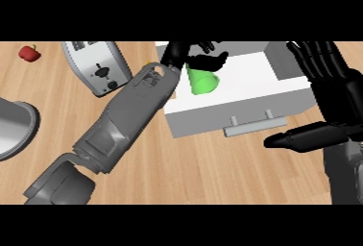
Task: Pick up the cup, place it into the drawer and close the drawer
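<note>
Cup: the green cup (202,81) lies tipped on its side inside the open white drawer (284,93), just below the left hand's fingers (210,61).
Left hand: the left hand (190,54) hangs over the drawer's back part; the fingers are curled loosely above the cup, and I cannot tell whether they touch it or have let it go.
Right hand: the right hand (322,72) reaches along the drawer's right side, fingers straight and released, holding nothing; its thumb (301,137) lies just right of the drawer's handle (251,126).
Done: judging from how things lie, the pick and the carry are over, since the cup is already within the drawer walls.
Left: the left hand has to clear the drawer, and the drawer, standing fully open, is not yet pushed shut.
Nearby: a toaster (96,67) stands on the worktop (212,168) left of the left forearm, a red pepper (29,53) beyond it, a metal pot (14,125) at the left edge.
</note>
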